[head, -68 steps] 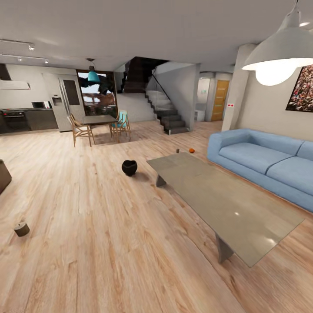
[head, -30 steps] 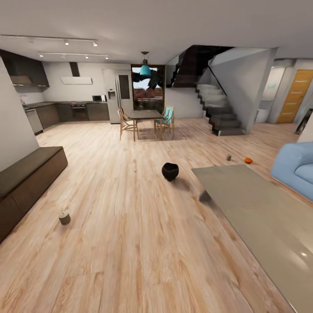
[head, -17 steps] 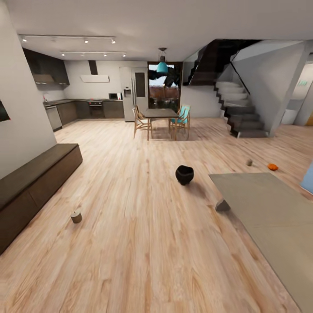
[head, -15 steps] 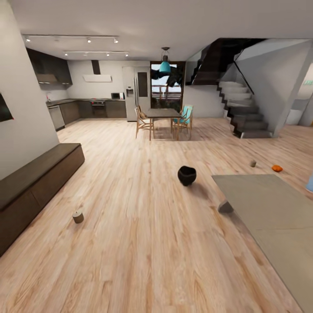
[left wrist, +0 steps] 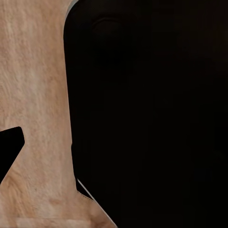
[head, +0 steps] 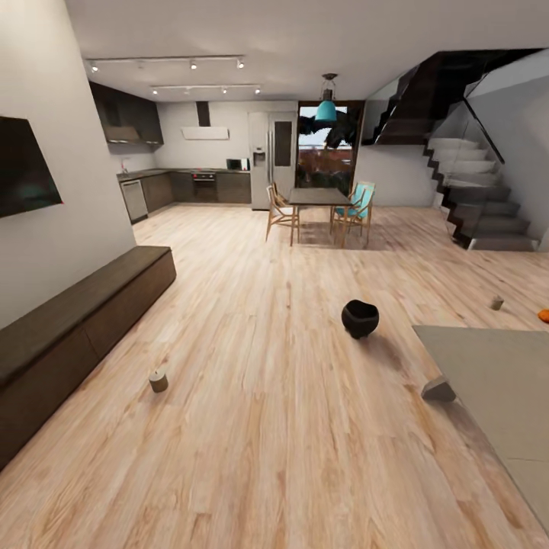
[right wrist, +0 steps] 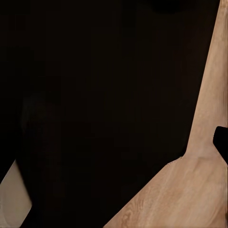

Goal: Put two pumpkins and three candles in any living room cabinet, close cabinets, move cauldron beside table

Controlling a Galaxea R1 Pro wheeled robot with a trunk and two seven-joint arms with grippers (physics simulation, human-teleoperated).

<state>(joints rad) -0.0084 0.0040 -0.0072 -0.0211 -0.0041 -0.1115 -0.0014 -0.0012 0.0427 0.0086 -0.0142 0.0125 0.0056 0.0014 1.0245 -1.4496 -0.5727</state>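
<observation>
Cauldron, squat round black pot w/ wide mouth (head: 360, 318), stands upright on the light wood plank floor (head: 259, 427), mid-room, slightly right of centre. It sits near the far-left corner of the low coffee table w/ thin grey glossy slab top (head: 496, 366), apart from it; one angular grey leg (head: 438, 390) shows under that corner.

Candles: one short stubby grey-brown cylinder (head: 158, 380) stands on the floor at left, near the front of the long low dark-brown wooden cabinet (head: 76, 328), not touching. A 2nd grey-brown candle (head: 497, 303) stands far right, beyond the table. Just right of it, at the frame edge, part of a bright-orange pumpkin (head: 544, 314) lies on the floor.

Cabinet runs along the left wall below a dark wall-mounted screen (head: 23, 168); fronts appear flush, i.e. closed.

Background: wooden dining table (head: 319, 197) w/ chairs, one w/ teal seat; teal pendant lamp (head: 326, 110) above; dark kitchen units (head: 206, 185) at far left; staircase w/ dark steps (head: 476, 198) at far right.

Left wrist view: large black shape against wood floor. Right wrist view: similar black mass, wood floor at one side. Tool state, left and right: cannot tell.
</observation>
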